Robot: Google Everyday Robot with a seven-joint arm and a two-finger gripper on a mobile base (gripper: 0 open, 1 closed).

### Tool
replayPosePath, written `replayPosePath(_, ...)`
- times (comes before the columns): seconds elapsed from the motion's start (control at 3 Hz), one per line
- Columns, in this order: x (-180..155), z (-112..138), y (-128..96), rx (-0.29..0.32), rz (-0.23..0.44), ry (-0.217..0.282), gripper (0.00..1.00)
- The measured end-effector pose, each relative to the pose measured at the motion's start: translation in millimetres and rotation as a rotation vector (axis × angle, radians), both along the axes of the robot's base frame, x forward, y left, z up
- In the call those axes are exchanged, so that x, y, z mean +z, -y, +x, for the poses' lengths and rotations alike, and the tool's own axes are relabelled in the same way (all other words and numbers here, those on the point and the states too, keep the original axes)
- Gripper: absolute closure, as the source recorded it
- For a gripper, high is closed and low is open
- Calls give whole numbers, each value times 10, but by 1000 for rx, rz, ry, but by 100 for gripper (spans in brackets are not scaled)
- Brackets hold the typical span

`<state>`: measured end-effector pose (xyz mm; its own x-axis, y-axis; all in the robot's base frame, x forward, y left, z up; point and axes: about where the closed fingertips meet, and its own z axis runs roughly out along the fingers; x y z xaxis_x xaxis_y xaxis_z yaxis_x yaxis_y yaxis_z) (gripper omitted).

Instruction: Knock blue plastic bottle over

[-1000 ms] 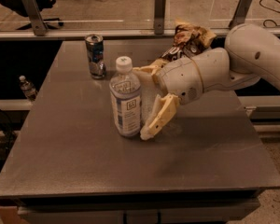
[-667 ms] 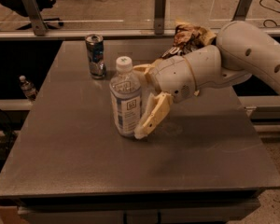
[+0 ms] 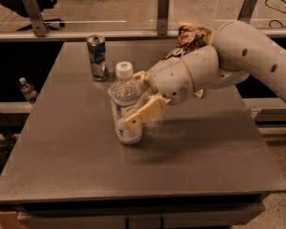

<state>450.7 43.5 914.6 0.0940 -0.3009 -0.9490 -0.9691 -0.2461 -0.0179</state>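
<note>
The blue plastic bottle [image 3: 125, 109], clear with a white cap and a pale label, stands upright left of the middle of the grey table [image 3: 76, 166]. My gripper [image 3: 133, 99] is open and reaches in from the right. Its near finger [image 3: 144, 111] lies across the bottle's front right side. Its far finger [image 3: 139, 76] sits by the bottle's shoulder, just right of the cap. The bottle is partly between the two fingers.
A dented silver-blue can [image 3: 97, 56] stands behind the bottle at the back left. A crumpled brown bag [image 3: 193, 35] lies at the back, partly behind my arm. A tiny bottle [image 3: 27, 89] stands off the table at the left. A railing runs behind the table.
My gripper has moved left, so its near finger now overlaps the bottle's front. The bottle stays upright in about the same spot.
</note>
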Motion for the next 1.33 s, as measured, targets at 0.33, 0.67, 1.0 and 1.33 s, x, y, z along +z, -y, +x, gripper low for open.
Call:
replayPosePath(0.33,-12,9,-16,9,-1,-5,64)
replayPosePath(0.67,-27,173,101,-13,-27,20,87)
replayPosePath(1.0,119,445,397,-86,-116,123,100)
replayPosePath(1.33,296,679,665,-175,-275,268,100)
